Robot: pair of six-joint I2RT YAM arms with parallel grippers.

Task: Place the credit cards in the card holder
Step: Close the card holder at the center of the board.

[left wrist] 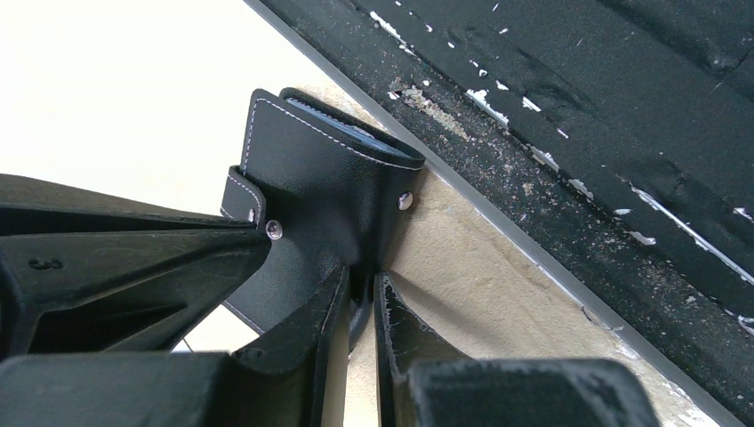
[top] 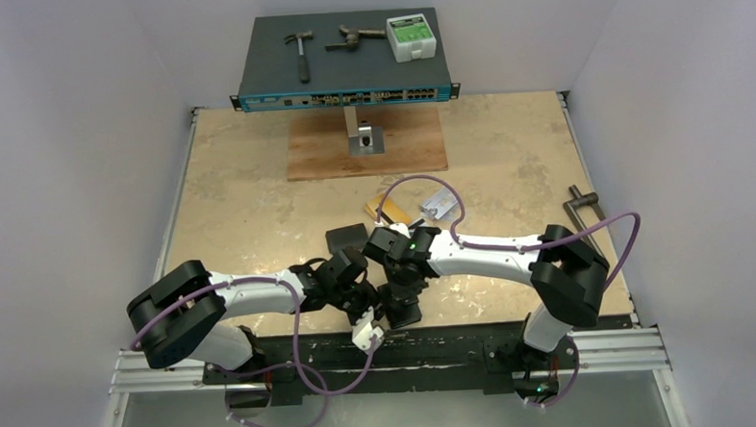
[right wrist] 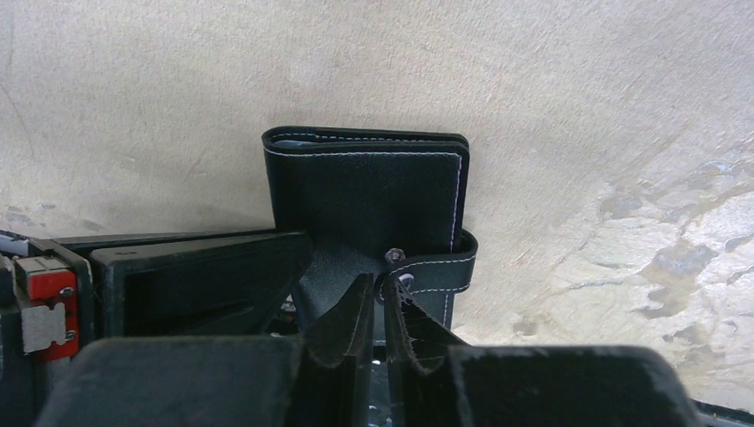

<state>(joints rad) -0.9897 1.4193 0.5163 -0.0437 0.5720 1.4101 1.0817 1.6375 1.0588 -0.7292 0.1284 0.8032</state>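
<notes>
The black card holder (top: 405,313) lies folded near the table's front edge, between both grippers. In the left wrist view the card holder (left wrist: 329,178) shows white stitching, and my left gripper (left wrist: 360,280) is shut on its lower edge. A bluish-grey sliver (left wrist: 347,127) peeks out between its covers. In the right wrist view my right gripper (right wrist: 381,283) is shut on the end of the snap tab (right wrist: 440,267) of the card holder (right wrist: 373,196). A gold-orange credit card (top: 394,211) and a silver-grey one (top: 441,206) lie on the table beyond the arms.
A plain black pouch (top: 346,238) lies just behind the left wrist. At the back are a wooden board (top: 366,147) and a network switch (top: 343,56) with tools on top. A metal handle (top: 583,205) lies at the right. The black front rail (left wrist: 578,133) runs close beside the holder.
</notes>
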